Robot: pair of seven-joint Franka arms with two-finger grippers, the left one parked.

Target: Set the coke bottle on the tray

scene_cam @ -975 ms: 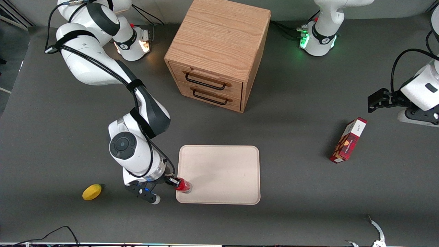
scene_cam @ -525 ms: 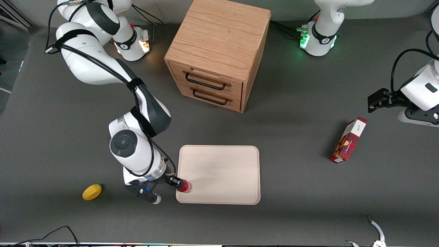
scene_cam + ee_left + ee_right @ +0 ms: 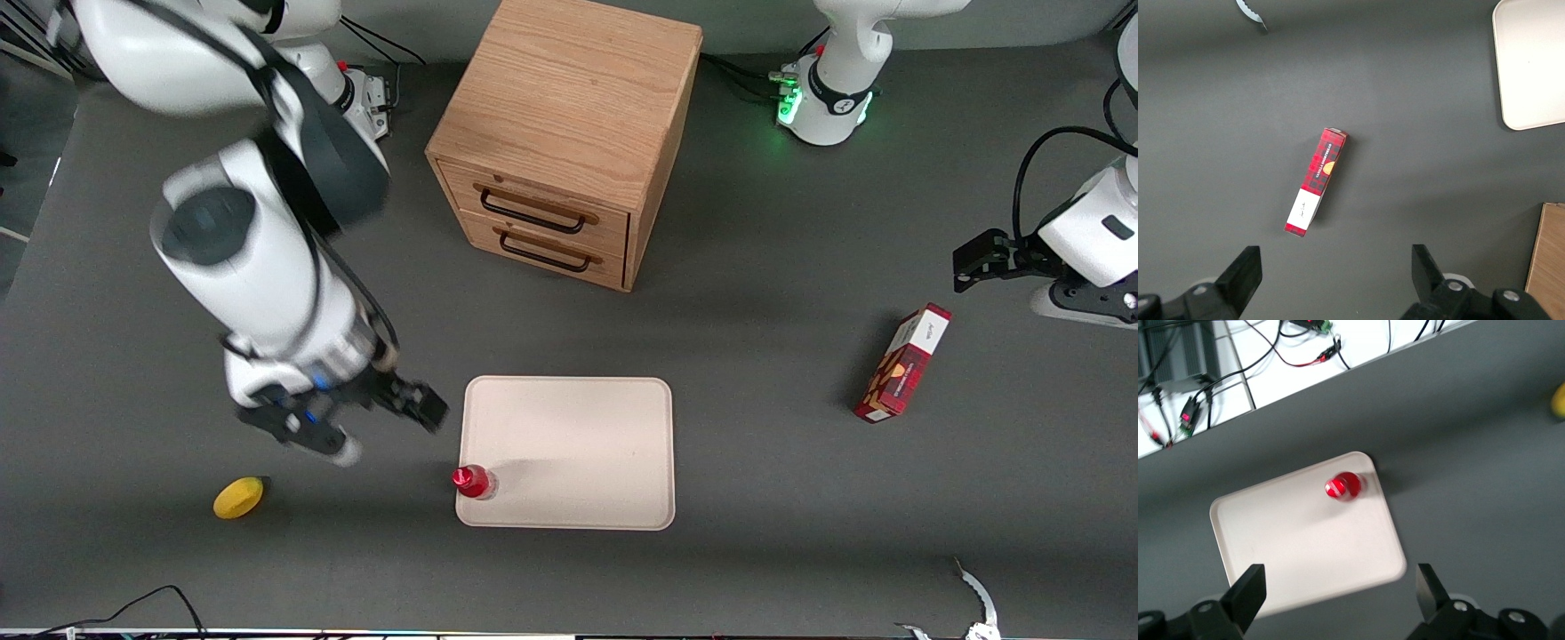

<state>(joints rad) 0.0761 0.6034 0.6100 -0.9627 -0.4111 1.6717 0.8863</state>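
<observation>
The coke bottle [image 3: 472, 481], small and red with a red cap, stands upright on the cream-pink tray [image 3: 578, 453], in the tray's corner nearest the front camera on the working arm's side. It also shows in the right wrist view [image 3: 1343, 486], standing on the tray [image 3: 1291, 540]. My gripper [image 3: 418, 404] is open and empty, raised above the table beside the tray's edge, apart from the bottle and farther from the front camera than it. Its fingers [image 3: 1248, 590] are spread wide.
A wooden drawer cabinet [image 3: 564, 133] stands farther from the front camera than the tray. A yellow lemon [image 3: 238, 497] lies toward the working arm's end. A red-and-white box [image 3: 902, 363] lies toward the parked arm's end and shows in the left wrist view [image 3: 1316, 181].
My gripper let go of the coke bottle, opened, and rose up and away from the front camera. The bottle now stands alone on the tray's corner.
</observation>
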